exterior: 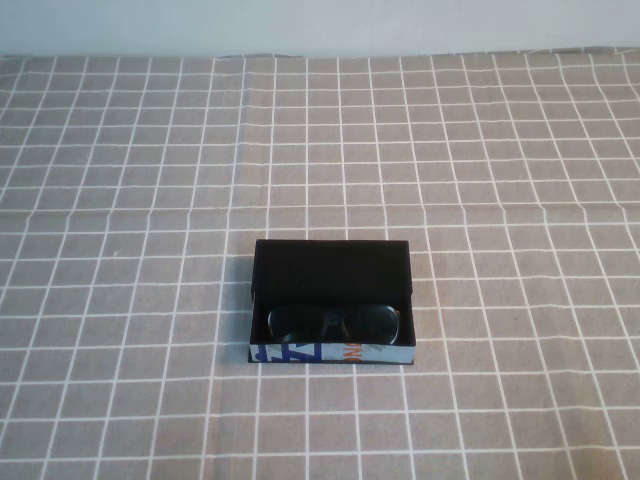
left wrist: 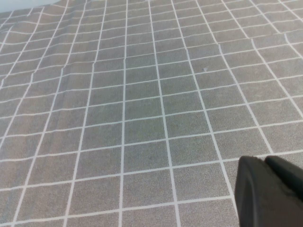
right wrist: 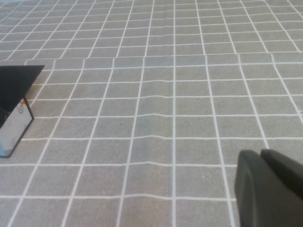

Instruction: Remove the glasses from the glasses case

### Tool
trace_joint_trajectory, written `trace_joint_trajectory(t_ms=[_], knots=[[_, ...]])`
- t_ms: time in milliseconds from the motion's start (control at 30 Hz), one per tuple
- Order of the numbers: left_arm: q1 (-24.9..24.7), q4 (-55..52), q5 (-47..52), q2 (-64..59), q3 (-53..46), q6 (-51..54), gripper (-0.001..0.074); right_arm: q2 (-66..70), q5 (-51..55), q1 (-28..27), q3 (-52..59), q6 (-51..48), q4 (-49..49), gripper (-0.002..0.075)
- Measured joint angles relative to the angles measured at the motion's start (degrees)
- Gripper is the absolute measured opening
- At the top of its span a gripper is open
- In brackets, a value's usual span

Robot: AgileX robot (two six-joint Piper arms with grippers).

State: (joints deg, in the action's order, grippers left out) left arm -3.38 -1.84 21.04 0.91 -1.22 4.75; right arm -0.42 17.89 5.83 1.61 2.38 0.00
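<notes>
Hovering over bare checked cloth, the left gripper (left wrist: 270, 191) shows only as a dark rounded edge in its wrist view, and whether it is released or clenched cannot be told. The right gripper (right wrist: 270, 187) shows the same way, its state also unclear, with a corner of the glasses case (right wrist: 14, 111) near it to one side. Neither arm appears in the high view. There, the glasses case (exterior: 332, 268) sits in the middle of the desk (exterior: 120, 150), lid flipped open toward the far side, printed white front facing the robot. The glasses (exterior: 333, 321) lie folded inside, lenses up. Judging from this, the task is at its very start: nothing is grasped. The next move calls for one arm to reach into the open case and pinch the frame.
</notes>
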Motion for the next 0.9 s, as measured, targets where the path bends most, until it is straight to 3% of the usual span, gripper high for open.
trace_joint_trajectory(t_ms=[900], knots=[[0.0,0.0,0.0,0.0,0.0,0.0,-0.0004,0.0,0.0,0.0,0.0,0.0,0.5,-0.0018]])
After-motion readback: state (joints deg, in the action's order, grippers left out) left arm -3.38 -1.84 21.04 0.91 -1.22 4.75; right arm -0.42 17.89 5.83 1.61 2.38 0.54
